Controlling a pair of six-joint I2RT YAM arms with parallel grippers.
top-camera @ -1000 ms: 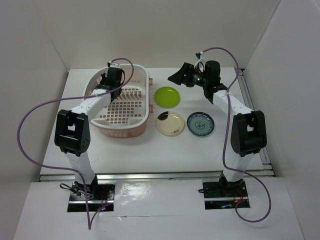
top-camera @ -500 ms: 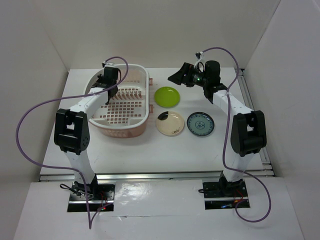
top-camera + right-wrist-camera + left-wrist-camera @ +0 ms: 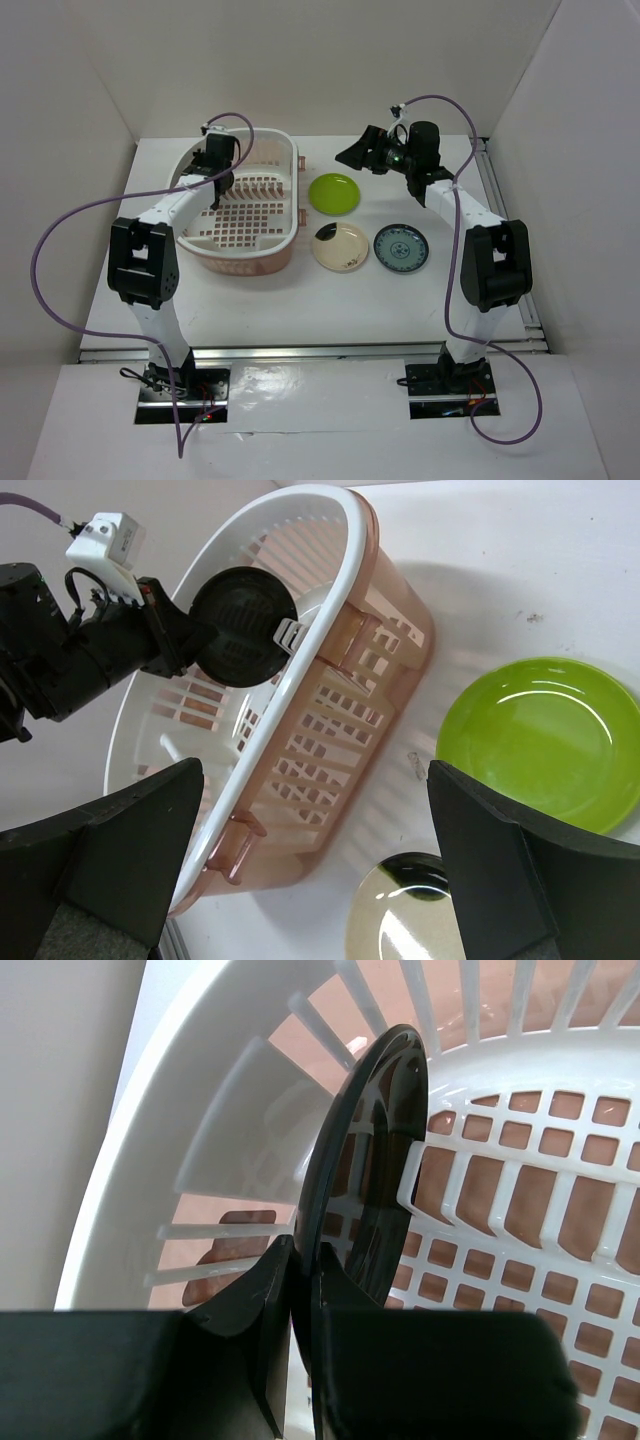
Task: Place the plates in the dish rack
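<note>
Pinching the glossy black round plate (image 3: 370,1180) by its lower edge with the left tool (image 3: 300,1270), fingers pressed together on the rim, inside the pale pink plastic oval dish rack (image 3: 245,262) at the upper left of the overhead view. Held on edge rather than flat, probably to slip between the upright white dividers (image 3: 412,1175); appears to meet one of them at its right side. Nothing else in the rack beyond this one plate.

At upper centre, right tool (image 3: 352,151) spread wide and empty, likely waiting clear of the rack.

Flat on the white bench (image 3: 300,300), centre right, outside the rack: lime green round plate (image 3: 333,192), cream round plate with a dark rim mark (image 3: 340,246), blue-green patterned round plate (image 3: 401,247). Three of four not yet loaded, judging by this.
</note>
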